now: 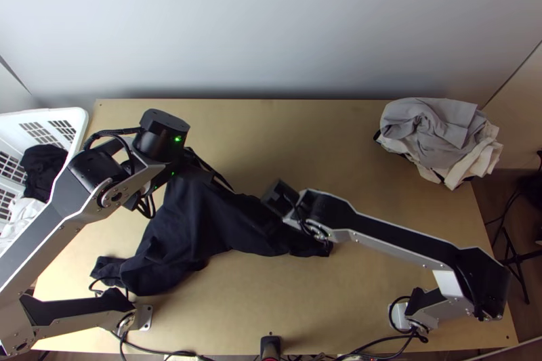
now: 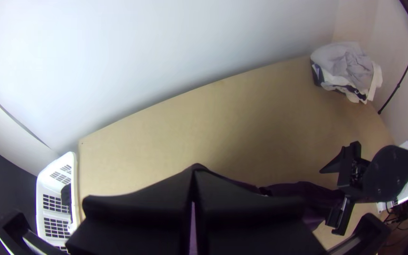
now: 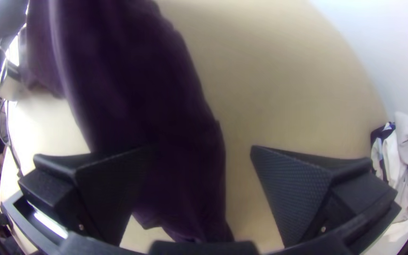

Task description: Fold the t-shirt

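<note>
From the top view, the dark shirt (image 1: 196, 225) lies loosely bunched on the table (image 1: 339, 293), left of its middle. It narrows to a peak at the left gripper (image 1: 203, 170), with soft creases running down from there. One crumpled end trails toward the left arm's base; the other passes beneath the right gripper (image 1: 279, 200), its rumpled tip just beyond. At the left stands a white basket (image 1: 82, 124) holding dark and white cloth; in the far right corner sits a pile (image 1: 433, 134) of grey and cream clothes.

In the left wrist view, the left gripper (image 2: 194, 171) has its fingers pressed together, with a thin strip of the shirt between them. More of it runs in a wrinkled band toward the right gripper.

In the right wrist view, the right gripper (image 3: 203, 148) is spread wide. The shirt forms a broad, rippled length with an uneven edge, partly between the two fingers.
</note>
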`<state>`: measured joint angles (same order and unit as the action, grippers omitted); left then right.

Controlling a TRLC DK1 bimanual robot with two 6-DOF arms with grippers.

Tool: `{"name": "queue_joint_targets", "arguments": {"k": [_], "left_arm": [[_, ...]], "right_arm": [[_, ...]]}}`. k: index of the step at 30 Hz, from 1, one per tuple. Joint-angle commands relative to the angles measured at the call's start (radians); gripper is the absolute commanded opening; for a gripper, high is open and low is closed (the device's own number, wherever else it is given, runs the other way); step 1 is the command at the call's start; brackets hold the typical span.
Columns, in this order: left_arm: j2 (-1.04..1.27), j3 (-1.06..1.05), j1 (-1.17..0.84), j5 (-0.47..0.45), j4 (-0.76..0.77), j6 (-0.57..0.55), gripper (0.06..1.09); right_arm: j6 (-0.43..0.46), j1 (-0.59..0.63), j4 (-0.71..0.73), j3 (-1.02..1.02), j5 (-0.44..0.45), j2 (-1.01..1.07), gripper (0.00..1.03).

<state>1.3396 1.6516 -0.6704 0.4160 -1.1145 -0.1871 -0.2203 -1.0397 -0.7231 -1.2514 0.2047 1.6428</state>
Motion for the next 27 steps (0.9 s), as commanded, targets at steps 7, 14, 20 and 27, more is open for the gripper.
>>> {"name": "queue_joint_targets", "arguments": {"k": [7, 14, 20, 27], "left_arm": [[-0.002, 0.002, -0.011, 0.001, -0.008, -0.014, 0.10], [-0.019, -0.024, -0.024, 0.001, -0.015, -0.026, 0.10], [-0.036, -0.041, -0.041, 0.003, -0.016, -0.040, 0.10], [-0.056, -0.049, -0.043, 0.010, -0.021, -0.040, 0.10]], "right_arm": [[-0.002, -0.069, 0.004, 0.145, -0.011, -0.012, 0.87], [-0.004, -0.052, 0.093, 0.228, -0.010, 0.049, 0.87], [-0.004, -0.040, 0.133, 0.247, -0.010, 0.092, 0.59], [0.050, -0.042, 0.125, 0.236, 0.078, 0.025, 0.13]]}}
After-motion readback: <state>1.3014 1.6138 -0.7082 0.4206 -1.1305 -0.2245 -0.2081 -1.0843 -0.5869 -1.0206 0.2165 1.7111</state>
